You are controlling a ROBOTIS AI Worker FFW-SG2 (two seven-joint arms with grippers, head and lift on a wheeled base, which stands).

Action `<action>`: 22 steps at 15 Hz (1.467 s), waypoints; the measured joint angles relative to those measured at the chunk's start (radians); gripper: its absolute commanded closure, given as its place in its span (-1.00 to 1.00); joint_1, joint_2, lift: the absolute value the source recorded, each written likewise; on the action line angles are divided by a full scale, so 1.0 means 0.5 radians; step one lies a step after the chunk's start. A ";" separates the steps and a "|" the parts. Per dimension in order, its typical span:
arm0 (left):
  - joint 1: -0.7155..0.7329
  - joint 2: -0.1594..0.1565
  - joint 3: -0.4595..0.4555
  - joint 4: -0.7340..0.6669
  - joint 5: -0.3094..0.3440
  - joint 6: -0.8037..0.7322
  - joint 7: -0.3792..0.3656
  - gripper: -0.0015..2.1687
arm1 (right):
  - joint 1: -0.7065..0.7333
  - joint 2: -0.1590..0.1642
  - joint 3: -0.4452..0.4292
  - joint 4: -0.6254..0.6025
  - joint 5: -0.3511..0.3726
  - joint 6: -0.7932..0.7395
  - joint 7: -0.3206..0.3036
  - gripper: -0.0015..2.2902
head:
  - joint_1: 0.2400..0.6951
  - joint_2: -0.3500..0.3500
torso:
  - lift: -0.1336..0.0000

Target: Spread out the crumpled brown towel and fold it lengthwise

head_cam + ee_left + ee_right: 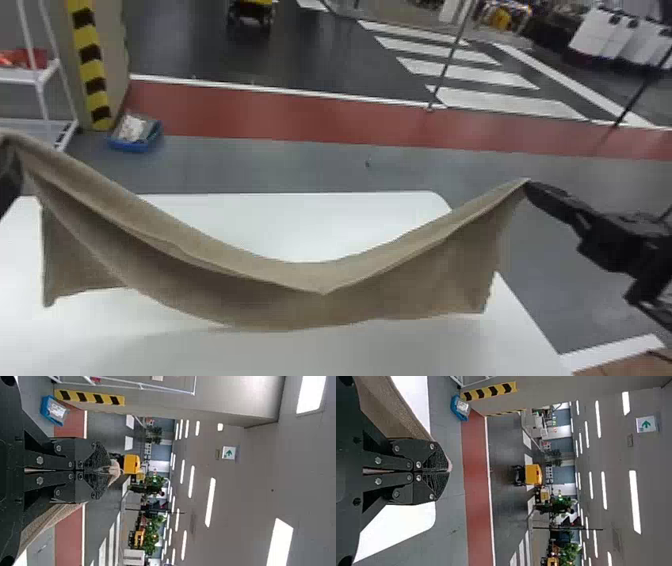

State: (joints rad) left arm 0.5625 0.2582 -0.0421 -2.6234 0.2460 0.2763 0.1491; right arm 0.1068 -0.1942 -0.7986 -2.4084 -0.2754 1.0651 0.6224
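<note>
The brown towel (pixel 400 300) hangs across the middle of the head view, above the white table (pixel 320 215), sagging between its held corners. At the left edge, the left gripper (pixel 107 470) is pinched closed on one corner; at centre right, the right gripper (pixel 448 470) is clamped just as tight on another. The spreading looks mostly done — it hangs wide, not bunched. Left to do, I judge: lay it down, smooth it — and make the lengthwise fold.
</note>
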 measured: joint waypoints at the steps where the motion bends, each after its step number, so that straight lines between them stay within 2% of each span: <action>1: 0.003 0.002 0.009 -0.019 0.000 0.027 0.000 0.50 | -0.001 -0.005 -0.030 0.003 -0.025 0.006 -0.002 0.24 | 0.47 -0.99 | -0.85; 3: -0.014 0.007 0.038 -0.028 0.014 0.086 0.002 0.50 | -0.024 -0.026 -0.075 0.061 -0.053 -0.002 -0.010 0.24 | 0.46 -1.00 | -0.85; 7: -0.105 0.013 0.068 0.053 0.052 0.166 -0.008 0.50 | -0.110 -0.116 -0.071 0.261 -0.033 -0.013 -0.048 0.24 | 0.46 -1.00 | -0.85; 10: -0.291 0.009 0.106 0.254 0.143 0.236 -0.021 0.50 | -0.267 -0.182 0.093 0.492 0.075 -0.030 -0.083 0.24 | 0.48 -1.00 | -0.85; 12: -0.464 0.013 0.124 0.429 0.194 0.252 -0.034 0.50 | -0.421 -0.193 0.264 0.670 0.183 -0.104 -0.117 0.24 | 0.41 -0.87 | -0.85; 14: -0.674 0.043 0.126 0.620 0.234 0.297 -0.045 0.51 | -0.594 -0.180 0.447 0.852 0.274 -0.205 -0.154 0.24 | 0.32 -0.75 | -0.85; 17: -0.995 0.092 0.113 0.929 0.295 0.347 -0.086 0.51 | -0.835 -0.102 0.637 1.170 0.377 -0.531 -0.206 0.24 | 0.12 -0.56 | -0.85; 19: -1.238 0.116 0.086 1.193 0.355 0.348 -0.142 0.50 | -1.038 -0.057 0.734 1.450 0.431 -0.810 -0.224 0.24 | -0.02 -0.49 | -0.85; 20: -1.339 0.120 0.072 1.303 0.378 0.348 -0.172 0.50 | -1.135 -0.046 0.765 1.560 0.460 -0.905 -0.225 0.24 | -0.17 -0.43 | -0.85; 22: -1.489 0.128 0.047 1.452 0.422 0.344 -0.204 0.50 | -1.267 -0.028 0.789 1.699 0.494 -1.012 -0.226 0.24 | -0.30 -0.40 | -0.85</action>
State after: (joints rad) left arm -0.1820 0.3222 -0.0187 -1.8974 0.4572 0.4484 0.0470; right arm -0.5265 -0.2080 -0.4042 -1.5590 -0.0286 0.5592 0.5092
